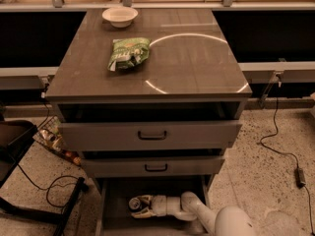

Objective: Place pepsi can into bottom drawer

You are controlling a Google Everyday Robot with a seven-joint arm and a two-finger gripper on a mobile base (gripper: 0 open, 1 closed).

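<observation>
The bottom drawer (115, 215) is pulled open below two grey drawers with dark handles. My white arm reaches into it from the lower right. My gripper (138, 206) is low inside the drawer, its fingers around the pepsi can (134, 203). The can is upright with its silver top facing the camera; its blue body is mostly hidden by the fingers. The can is on or just above the drawer floor; I cannot tell which.
A green snack bag (129, 52) and a white bowl (119, 15) sit on the cabinet top (197, 63). Both upper drawers (152, 134) stand slightly open. Cables trail on the floor at left (54, 191) and right (283, 151). A dark chair base stands at lower left.
</observation>
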